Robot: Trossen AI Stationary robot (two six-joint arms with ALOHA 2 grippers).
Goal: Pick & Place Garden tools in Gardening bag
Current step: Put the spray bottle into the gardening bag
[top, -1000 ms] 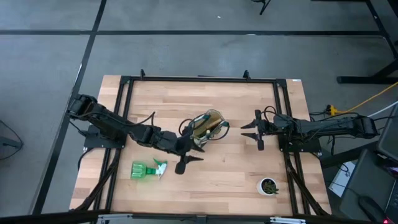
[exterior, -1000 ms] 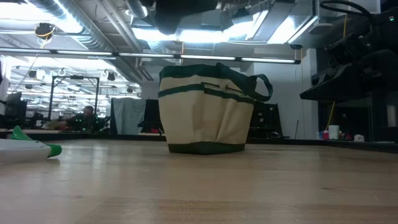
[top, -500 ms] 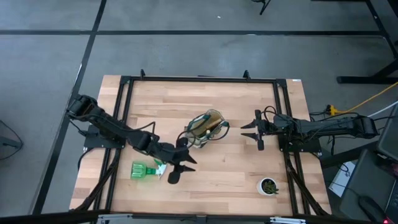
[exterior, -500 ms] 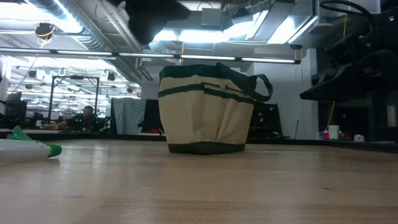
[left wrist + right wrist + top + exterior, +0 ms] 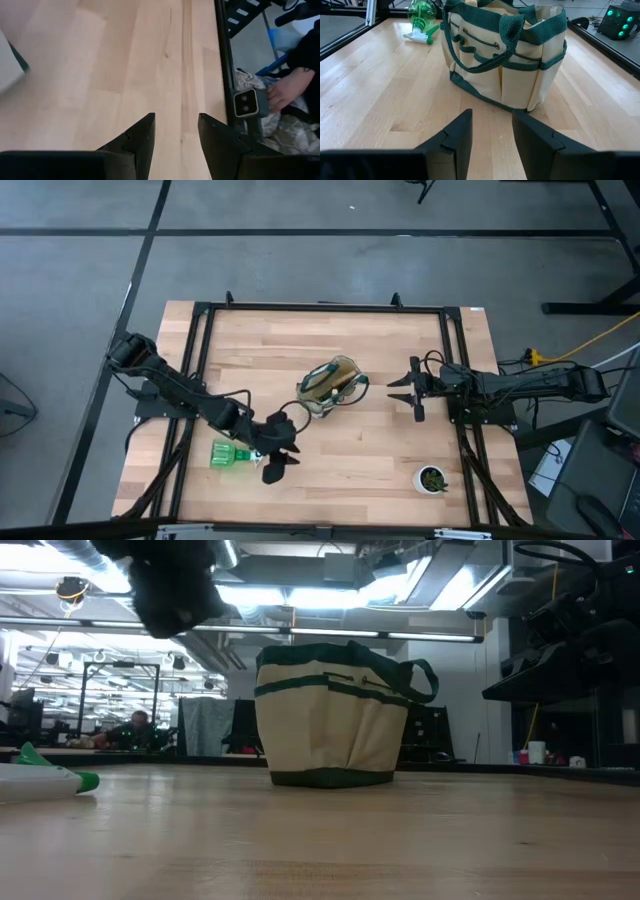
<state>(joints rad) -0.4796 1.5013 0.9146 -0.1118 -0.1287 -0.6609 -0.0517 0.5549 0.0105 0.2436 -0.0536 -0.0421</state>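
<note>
**Gardening bag at table centre, with both grippers empty**

Landmark: the gardening bag point(image 5: 331, 384), a cream canvas tote with dark green trim and handles, standing upright near the middle of the wooden table point(image 5: 380, 450); tool handles show inside its open mouth in the high view, though which tools they are cannot be told; all places below are given relative to this bag.

Left arm: reaches from the table's left edge toward the front-left of the bag; the left gripper point(image 5: 276, 465) hangs above the boards well in front of and to the left of the bag, just beside the spray bottle; its fingers point(image 5: 142, 137) stand apart with bare wood showing between them, holding nothing.

Right arm: waits to the right of the bag; the right gripper point(image 5: 404, 390) faces the bag, apart from it; its fingers point(image 5: 457, 131) are parted around an empty gap.

Spray bottle point(image 5: 235, 453): green with a white trigger, lying on its side on the table to the front-left of the bag, well apart from it.

Plant pot point(image 5: 431, 478): small and white, holding a green plant, to the front-right of the bag, near the table's front edge.
</note>
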